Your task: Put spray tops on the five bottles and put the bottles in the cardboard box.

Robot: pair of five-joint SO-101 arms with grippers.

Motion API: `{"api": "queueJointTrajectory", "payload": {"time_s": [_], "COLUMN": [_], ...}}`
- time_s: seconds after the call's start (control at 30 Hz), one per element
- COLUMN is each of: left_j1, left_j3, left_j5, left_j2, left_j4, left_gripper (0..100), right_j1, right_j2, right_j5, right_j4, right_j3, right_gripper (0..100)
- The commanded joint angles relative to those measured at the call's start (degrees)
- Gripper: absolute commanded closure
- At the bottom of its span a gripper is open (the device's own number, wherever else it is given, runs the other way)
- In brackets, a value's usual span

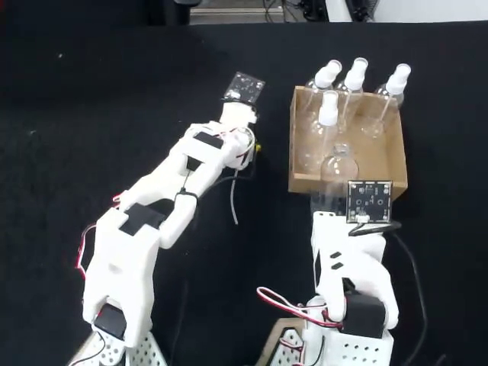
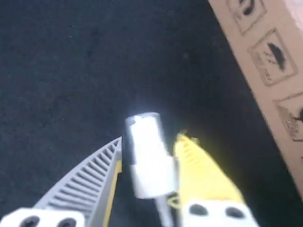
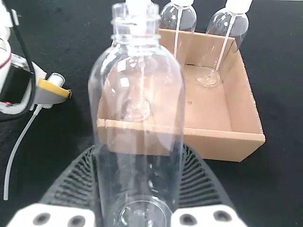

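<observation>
— What is everything made of?

— The table is covered in a matte black cloth. The cardboard box is brown, shallow and square, with an open top. The bottles are clear rounded plastic and the spray heads are white.

— And the claws?

— The left gripper has one ribbed grey finger and one yellow one. They are pinched on a white spray top, and its thin dip tube trails onto the cloth. It sits just beside the box's outer wall.

— The other one?

— The right gripper has dark ribbed fingers. They are clamped around the lower body of an uncapped bottle, which is held tilted in the air at the box's near wall.

— What is inside the box?

— Four capped bottles, standing upright, three toward the far side and one toward the near left.
</observation>
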Motion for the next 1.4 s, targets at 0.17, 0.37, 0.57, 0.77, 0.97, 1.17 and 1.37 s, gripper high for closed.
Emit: {"api": "queueJointTrajectory", "payload": {"time_s": [0.17, 0.37, 0.57, 0.77, 0.97, 1.17, 1.37], "left_j1": [0.5, -0.8, -4.6, -9.9, -16.5, -19.3, -20.7], "left_j3": [-8.3, -9.5, -0.3, 18.4, 23.3, 20.0, 16.7], "left_j5": [0.4, -0.1, -6.0, -10.7, -17.0, -22.9, -27.9], "left_j2": [-2.8, -9.3, -19.2, -28.6, -28.7, -28.8, -28.7], "left_j4": [23.0, 39.3, 41.9, 26.5, 27.4, 36.7, 43.3], "left_gripper": [95, 97, 97, 97, 97, 97, 80], "right_j1": [0.6, 0.6, 0.7, 0.6, 0.9, 0.6, 0.9], "right_j2": [-4.6, -4.6, -4.6, -4.6, -4.6, -4.6, -4.6], "right_j5": [0.0, 0.0, 0.0, 0.0, 0.0, -0.1, -0.2], "right_j4": [-1.3, -1.3, -1.2, -1.3, -1.3, -1.4, -1.3], "right_j3": [-0.7, -0.7, -0.6, 0.0, 0.0, 0.0, 0.0], "right_gripper": [98.8, 98.8, 98.8, 98.8, 98.8, 98.8, 98.8]}}
